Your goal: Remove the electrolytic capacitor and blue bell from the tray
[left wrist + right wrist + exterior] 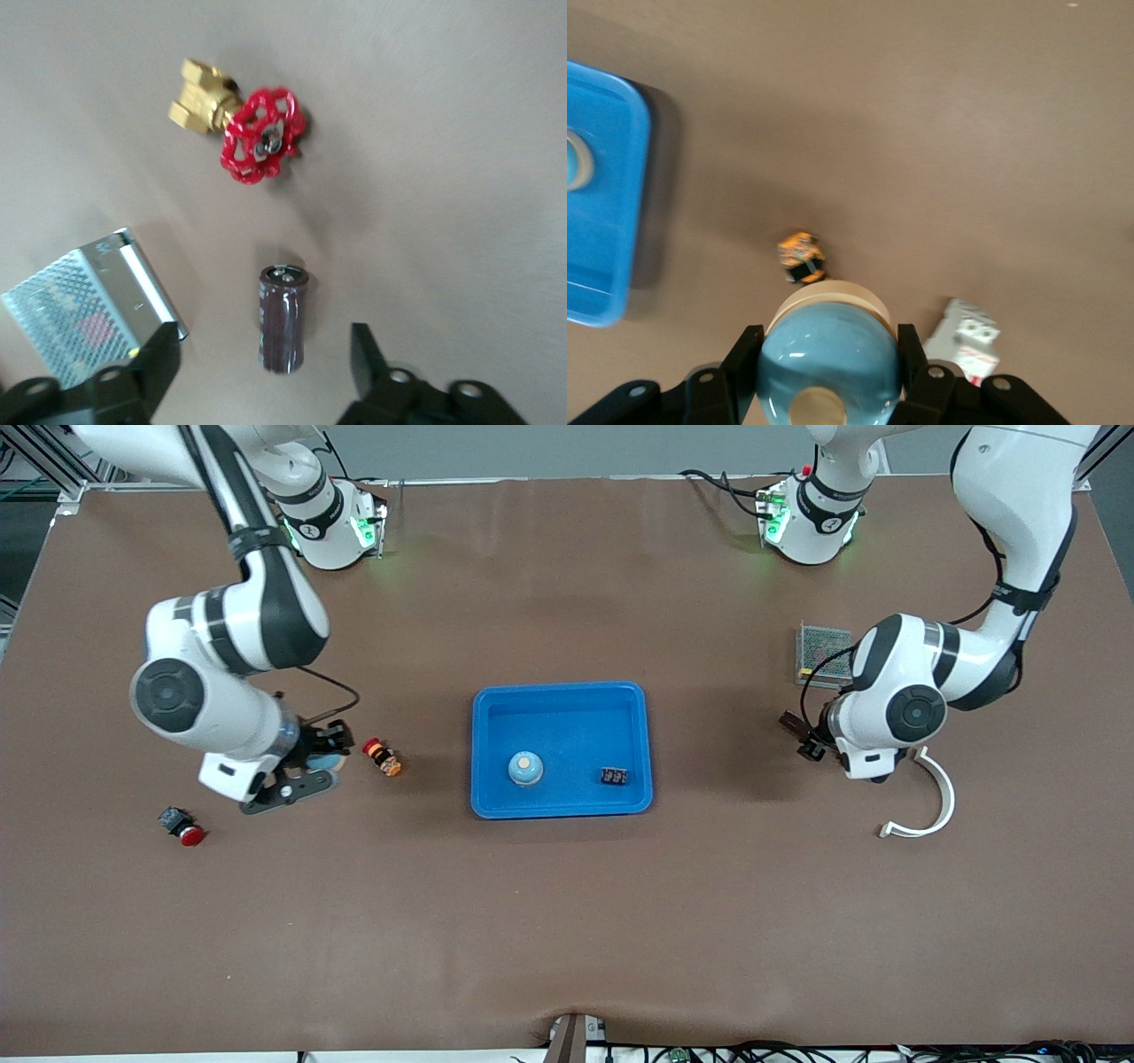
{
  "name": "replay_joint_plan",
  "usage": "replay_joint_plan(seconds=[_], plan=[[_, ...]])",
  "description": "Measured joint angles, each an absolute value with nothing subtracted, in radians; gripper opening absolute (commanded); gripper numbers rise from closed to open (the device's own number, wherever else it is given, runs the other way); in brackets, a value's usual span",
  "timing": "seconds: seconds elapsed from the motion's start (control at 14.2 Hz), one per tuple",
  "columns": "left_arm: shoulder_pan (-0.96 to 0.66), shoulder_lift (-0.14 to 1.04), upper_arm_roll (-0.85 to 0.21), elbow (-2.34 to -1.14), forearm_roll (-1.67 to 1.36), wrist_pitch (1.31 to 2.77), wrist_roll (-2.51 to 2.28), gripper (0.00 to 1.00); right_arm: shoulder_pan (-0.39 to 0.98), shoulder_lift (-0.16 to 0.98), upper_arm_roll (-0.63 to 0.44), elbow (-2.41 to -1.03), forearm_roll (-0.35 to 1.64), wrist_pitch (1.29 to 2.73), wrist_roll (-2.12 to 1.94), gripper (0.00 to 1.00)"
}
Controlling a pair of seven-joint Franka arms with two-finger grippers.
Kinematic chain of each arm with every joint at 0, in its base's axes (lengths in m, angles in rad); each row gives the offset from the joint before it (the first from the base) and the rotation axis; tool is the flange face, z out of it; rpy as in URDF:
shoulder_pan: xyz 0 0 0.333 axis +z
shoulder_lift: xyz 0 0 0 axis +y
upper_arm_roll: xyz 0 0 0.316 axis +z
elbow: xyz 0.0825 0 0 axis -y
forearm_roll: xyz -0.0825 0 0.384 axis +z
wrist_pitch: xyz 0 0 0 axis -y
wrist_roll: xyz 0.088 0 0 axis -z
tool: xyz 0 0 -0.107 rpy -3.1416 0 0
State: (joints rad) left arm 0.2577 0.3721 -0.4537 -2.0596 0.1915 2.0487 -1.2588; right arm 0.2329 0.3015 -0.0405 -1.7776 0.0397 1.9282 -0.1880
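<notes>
The capacitor [283,319], a dark brown cylinder, lies on the table at the left arm's end. My left gripper [264,361] is open above it, a finger [368,359] standing clear on either side. In the front view the capacitor shows just at the left gripper's tip. My right gripper [828,359] is shut on a light blue bell [828,367] with a tan base. In the front view the right gripper [312,769] hangs over the table at the right arm's end. A blue tray [567,722] in the middle holds a second blue bell [525,769].
A small black part [615,776] lies in the tray. A red-handled brass valve [263,135] and a metal mesh box [824,655] sit close to the capacitor, with a white curved piece [930,802] nearby. An orange switch [383,757], a white breaker [966,336] and a red push button [182,825] lie near the right gripper.
</notes>
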Motion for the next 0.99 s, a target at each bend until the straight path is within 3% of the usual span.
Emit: replay_joint_plan(seconds=[0.49, 0.99], plan=[[0.127, 0.395, -0.457, -1.88, 0.113, 1.975, -1.368, 1.0, 0.081, 0.302, -0.041, -1.791, 0.039, 1.946, -0.469, 0.56], [-0.06, 0.578, -0.459, -1.658, 0.084, 1.978, -1.697, 0.97, -0.077, 0.354, -0.041, -1.803, 0.039, 2.054, -0.757, 0.56]])
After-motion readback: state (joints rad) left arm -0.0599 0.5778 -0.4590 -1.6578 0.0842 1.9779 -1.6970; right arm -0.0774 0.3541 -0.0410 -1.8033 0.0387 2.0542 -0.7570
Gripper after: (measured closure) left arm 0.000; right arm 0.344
